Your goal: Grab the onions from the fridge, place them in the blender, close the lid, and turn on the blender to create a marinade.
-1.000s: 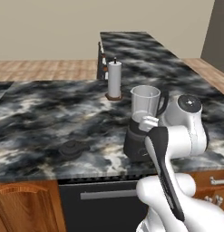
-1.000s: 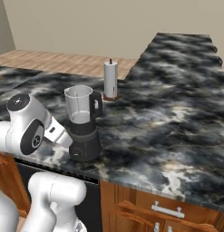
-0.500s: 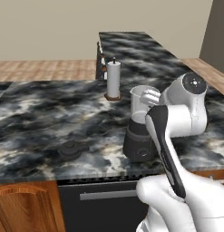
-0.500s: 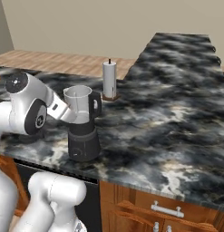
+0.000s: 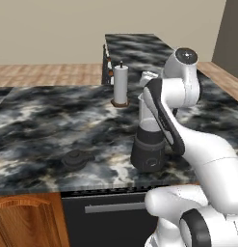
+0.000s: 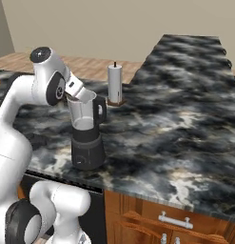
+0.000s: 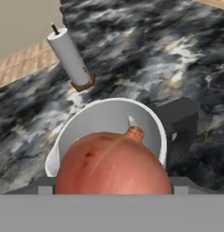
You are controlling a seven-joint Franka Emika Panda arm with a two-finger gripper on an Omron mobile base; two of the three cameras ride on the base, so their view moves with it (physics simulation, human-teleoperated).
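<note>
Gripper point(image 7: 112, 192) clamped on an onion point(image 7: 113, 165), poised directly over the blender jar point(image 7: 109, 115) mouth beneath, presumably for dropping in.

Lid point(image 5: 77, 158) on counter point(image 5: 38, 120) left of blender point(image 5: 148, 147), apart.

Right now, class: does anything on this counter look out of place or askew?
Yes. The lid lies on the counter to the left of the blender, not on its jar. That fits: the gripper holds an onion above the open jar. Nothing looks spilled or damaged.
</note>
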